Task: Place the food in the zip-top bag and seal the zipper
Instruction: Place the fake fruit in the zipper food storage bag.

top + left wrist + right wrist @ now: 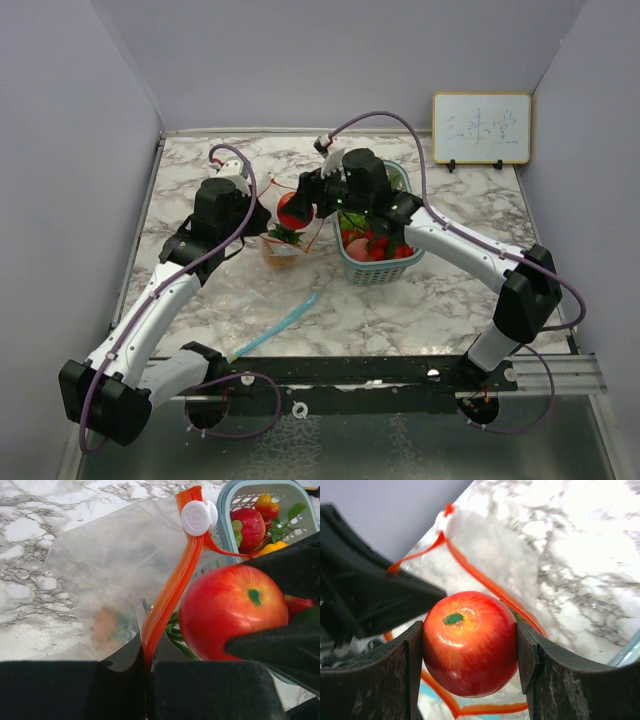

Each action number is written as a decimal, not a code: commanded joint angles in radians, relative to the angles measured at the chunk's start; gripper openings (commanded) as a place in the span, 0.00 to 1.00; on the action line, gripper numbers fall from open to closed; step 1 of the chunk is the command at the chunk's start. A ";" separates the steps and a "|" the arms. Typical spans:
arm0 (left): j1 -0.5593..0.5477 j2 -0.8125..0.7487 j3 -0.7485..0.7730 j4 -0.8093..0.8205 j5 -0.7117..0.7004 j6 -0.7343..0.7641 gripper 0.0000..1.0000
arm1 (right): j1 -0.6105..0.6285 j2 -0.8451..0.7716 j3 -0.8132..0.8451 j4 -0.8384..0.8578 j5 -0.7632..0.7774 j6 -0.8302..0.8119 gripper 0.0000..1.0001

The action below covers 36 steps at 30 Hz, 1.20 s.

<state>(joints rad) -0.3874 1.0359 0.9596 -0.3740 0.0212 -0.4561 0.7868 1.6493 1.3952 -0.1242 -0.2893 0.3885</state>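
My right gripper [470,652] is shut on a glossy red apple [470,630], one piece of the food, and holds it just above the open mouth of the zip-top bag [495,555]. The bag is clear with an orange zipper strip [170,595] and a white slider [196,517]. My left gripper [146,680] is shut on that orange strip and holds the bag's edge up. Through the plastic an orange piece [105,627] and leafy greens [176,630] show faintly. From above, the apple [293,210] hangs between both grippers, left of the basket.
A teal mesh basket [378,272] right of the bag holds more red, yellow and green toy food [250,525]. A light blue strip [275,328] lies on the marble near the front rail. A small whiteboard [481,128] stands at the back right.
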 commanded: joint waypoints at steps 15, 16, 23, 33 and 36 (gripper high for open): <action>0.004 -0.025 -0.010 0.063 0.156 -0.092 0.00 | 0.123 0.068 0.026 0.135 0.661 -0.084 0.78; 0.004 -0.026 -0.011 0.059 0.154 -0.090 0.00 | 0.123 0.064 0.027 0.134 0.648 -0.091 0.81; 0.004 -0.016 -0.044 0.056 0.121 -0.089 0.00 | 0.123 -0.026 0.006 0.124 0.497 -0.120 1.00; 0.003 -0.006 -0.017 0.033 0.085 -0.070 0.00 | 0.121 -0.124 -0.035 -0.153 0.592 -0.041 0.99; 0.004 -0.014 0.007 0.027 0.078 -0.066 0.00 | 0.121 -0.113 -0.033 -0.196 0.593 -0.030 0.97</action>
<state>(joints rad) -0.3817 1.0363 0.9180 -0.3321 0.1257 -0.5354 0.9051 1.5230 1.3872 -0.1791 0.2573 0.3248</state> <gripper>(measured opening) 0.011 0.982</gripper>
